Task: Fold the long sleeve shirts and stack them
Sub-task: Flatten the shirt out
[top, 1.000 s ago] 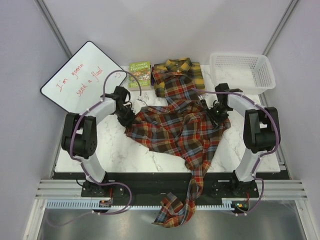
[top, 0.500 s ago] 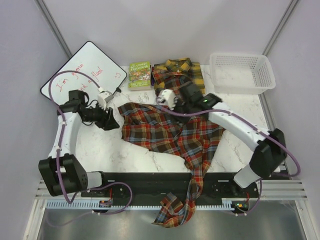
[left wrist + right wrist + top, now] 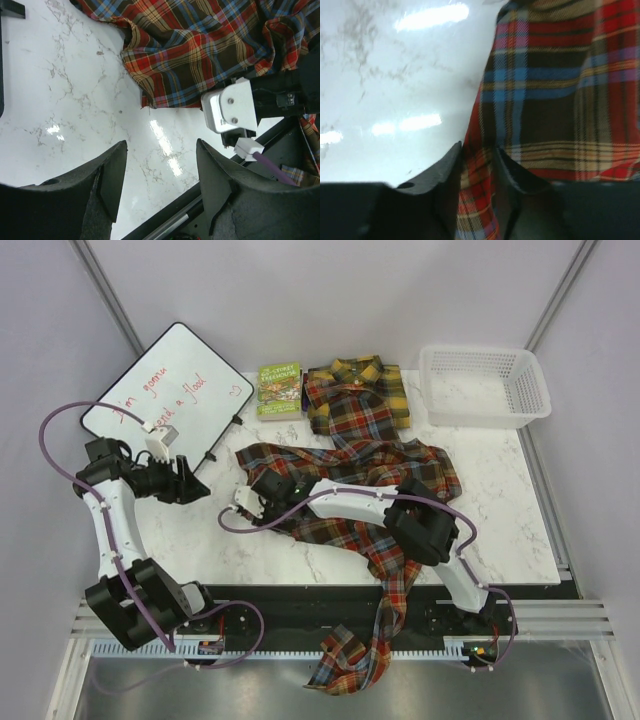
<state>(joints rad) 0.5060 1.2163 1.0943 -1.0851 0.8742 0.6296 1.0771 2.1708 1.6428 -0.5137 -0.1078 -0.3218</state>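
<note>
The red-brown plaid flannel shirt [image 3: 375,465] lies rumpled across the middle of the white marble tabletop [image 3: 500,510]. One sleeve hangs over the near edge, and its far part lies over the yellow and black plaid shirt [image 3: 385,390], which sits folded at the back.

The right claw [image 3: 250,505] reaches across to the rumpled shirt's left edge. The wrist view shows plaid cloth between its closing fingers [image 3: 452,170]. The left claw [image 3: 190,480] hangs open and empty over bare marble, near the corner of the white dry-erase board [image 3: 160,390].

The step in hand looks like spreading this shirt flat before any fold. To do it well, the right claw should pull low and steadily outward, keeping the hem just off the marble so the wrinkles run out rather than bunch. The open left claw would best take a second point on the same edge, so that the cloth is drawn taut between two grips.

Any pull toward the near side must be gentle, since the overlap could drag the folded yellow shirt out of shape. The hanging sleeve should come up onto the tabletop before folding begins.
</note>
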